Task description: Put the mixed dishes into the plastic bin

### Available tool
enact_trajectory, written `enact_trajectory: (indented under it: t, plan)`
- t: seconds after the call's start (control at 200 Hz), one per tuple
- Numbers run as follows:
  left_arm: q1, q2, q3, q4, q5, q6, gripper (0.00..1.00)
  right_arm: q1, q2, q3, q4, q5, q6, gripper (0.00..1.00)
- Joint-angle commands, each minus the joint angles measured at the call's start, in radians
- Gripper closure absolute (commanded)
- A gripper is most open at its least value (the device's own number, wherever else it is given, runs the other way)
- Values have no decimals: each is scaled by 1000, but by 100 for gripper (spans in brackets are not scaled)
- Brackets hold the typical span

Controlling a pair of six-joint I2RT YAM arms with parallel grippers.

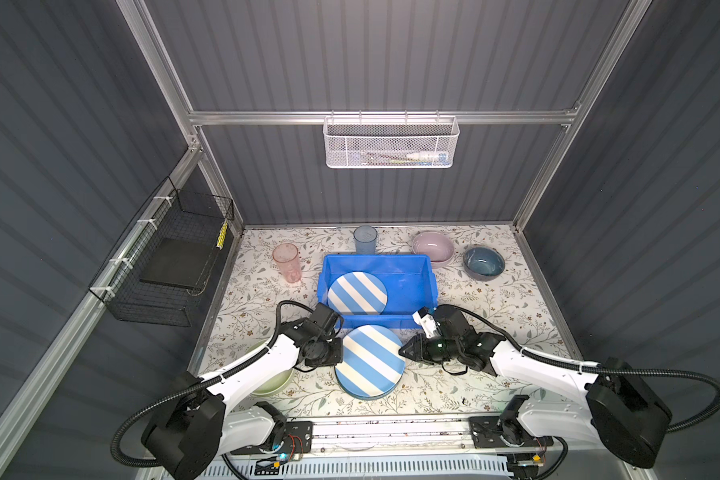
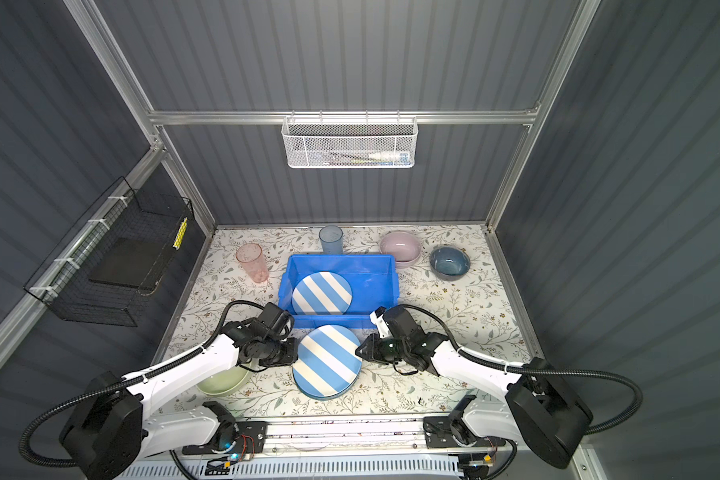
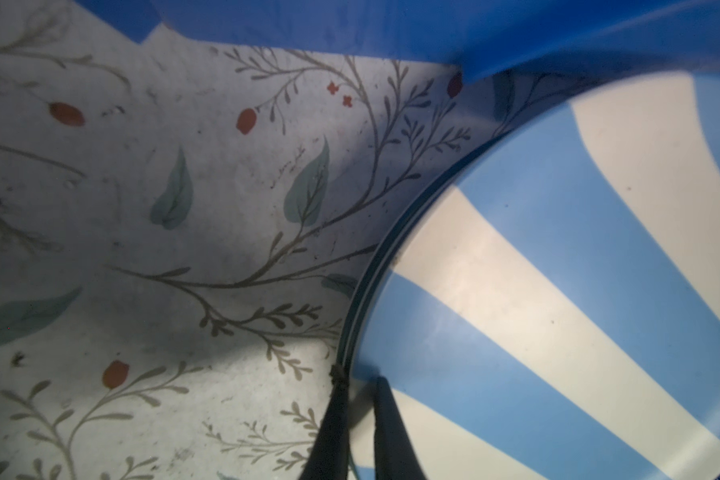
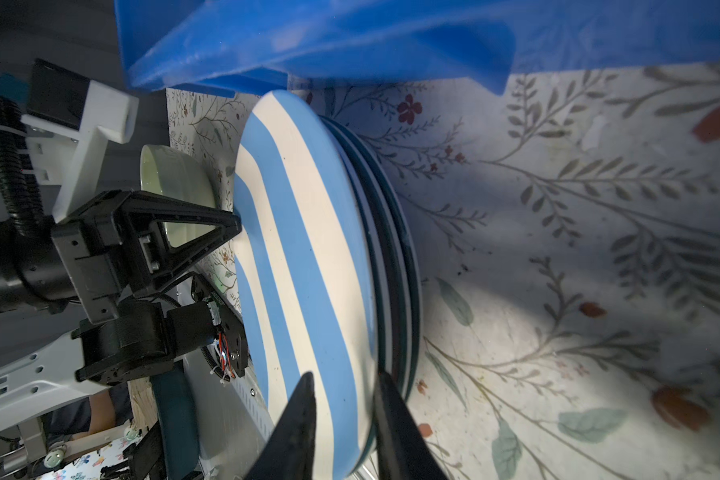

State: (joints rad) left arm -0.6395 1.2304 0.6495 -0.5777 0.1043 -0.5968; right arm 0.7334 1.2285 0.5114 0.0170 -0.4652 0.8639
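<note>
Left tool (image 3: 359, 374) pinches top striped plate (image 3: 558, 291) rim; right tool (image 4: 344, 374) straddles opposite rim, grip unclear.

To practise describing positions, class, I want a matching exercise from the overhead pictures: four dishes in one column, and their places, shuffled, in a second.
Places are as seen in both top views.

Dishes
1. pink tumbler
2. green bowl
3. dark-blue bowl
4. blue tumbler

Places
a. partly hidden under the left arm
b. behind the far wall of the bin
c. left of the bin
d. right of the pink bowl

Pairs: 1-c, 2-a, 3-d, 4-b
</note>
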Motion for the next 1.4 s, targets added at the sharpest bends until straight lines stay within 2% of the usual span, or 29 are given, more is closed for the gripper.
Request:
enact_trajectory:
  t: [0.0,0.22,0.375,0.61,0.826,1.001,1.151,1.396]
  plan:
    - [-8,47,-24,9,23,12,88,18,-17,5,130,-97,4,73]
    - [-8,44,-21,11,25,11,88,20,15,12,146,-95,13,68]
    - [-7,34,-16,7,23,10,88,20,29,31,128,-76,3,69]
    - [-8,22,-10,-6,16,6,88,23,60,76,26,-15,-26,77]
    - [-8,-10,3,-34,-1,0,86,23,59,82,4,8,-24,85]
    - [-8,-30,14,-51,-11,2,84,23,48,83,-23,23,-37,87]
    - [-7,-55,27,-80,-24,0,81,23,28,83,-41,24,-42,91]
    - [-8,-102,99,-177,-77,11,69,19,-39,91,-97,41,-57,95]
